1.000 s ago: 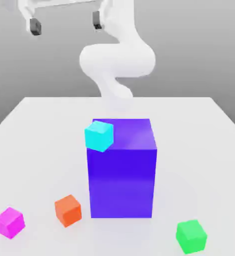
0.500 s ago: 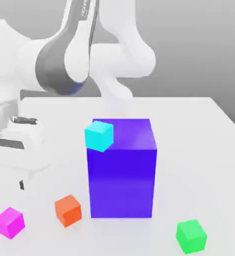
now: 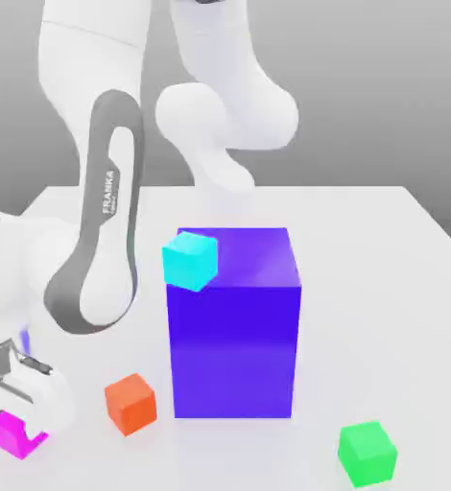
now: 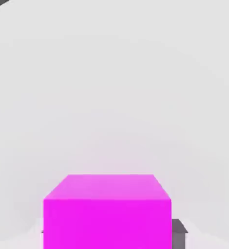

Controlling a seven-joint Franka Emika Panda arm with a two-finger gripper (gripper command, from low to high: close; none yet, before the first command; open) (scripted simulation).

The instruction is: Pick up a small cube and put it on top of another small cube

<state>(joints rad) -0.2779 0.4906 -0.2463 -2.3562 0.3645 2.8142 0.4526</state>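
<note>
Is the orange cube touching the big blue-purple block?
Apart. In the exterior view a strip of white table shows between the orange cube and the big blue-purple block.

The small magenta cube (image 3: 13, 433) (image 4: 106, 211) sat flat near the counter's front corner on the exterior view's left, partly hidden, apparently unlifted. The matching green cube (image 3: 367, 453) rested upright near the opposite front corner.

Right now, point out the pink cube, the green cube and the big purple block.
pink cube (image 4: 106, 214), hand view, on its near face.
green cube (image 3: 367, 453), exterior view, at its middle.
big purple block (image 3: 234, 350), exterior view, on its front face.
</note>
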